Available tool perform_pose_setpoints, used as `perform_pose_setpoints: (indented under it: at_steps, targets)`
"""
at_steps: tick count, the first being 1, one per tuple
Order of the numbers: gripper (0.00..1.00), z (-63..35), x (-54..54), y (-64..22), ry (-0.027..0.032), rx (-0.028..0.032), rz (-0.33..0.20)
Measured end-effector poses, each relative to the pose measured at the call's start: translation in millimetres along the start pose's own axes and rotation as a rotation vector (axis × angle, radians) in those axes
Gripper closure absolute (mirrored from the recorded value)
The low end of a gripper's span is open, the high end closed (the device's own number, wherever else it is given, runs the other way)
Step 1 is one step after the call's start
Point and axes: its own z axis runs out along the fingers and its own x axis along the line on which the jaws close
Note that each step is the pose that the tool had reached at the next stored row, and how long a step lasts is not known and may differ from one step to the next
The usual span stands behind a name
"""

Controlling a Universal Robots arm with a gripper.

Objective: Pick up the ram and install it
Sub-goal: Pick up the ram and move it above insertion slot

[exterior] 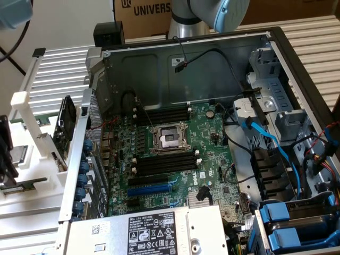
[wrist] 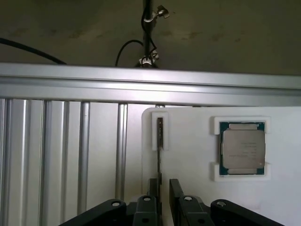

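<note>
Blk end effector (wrist: 164,183); wht holder (wrist: 188,155); CPU (wrist: 243,149) silver, grn rim; mobo (exterior: 212,159) grn; drive latches (exterior: 276,212) blue.

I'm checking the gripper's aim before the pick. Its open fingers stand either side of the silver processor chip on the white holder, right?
Not quite. The open gripper has its fingers either side of the ram, which stands on edge in its slot in the white holder. The silver processor chip lies apart from it in its own frame. The wrist view shows this.
</note>
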Motion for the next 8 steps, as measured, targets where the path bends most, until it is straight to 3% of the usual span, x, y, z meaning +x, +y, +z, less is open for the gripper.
perform_pose_setpoints:
  at_steps: [8]
  targets:
    - [0.76, 4.5, 2.1, 0.1, 0.0002, 0.0004, 0.0]
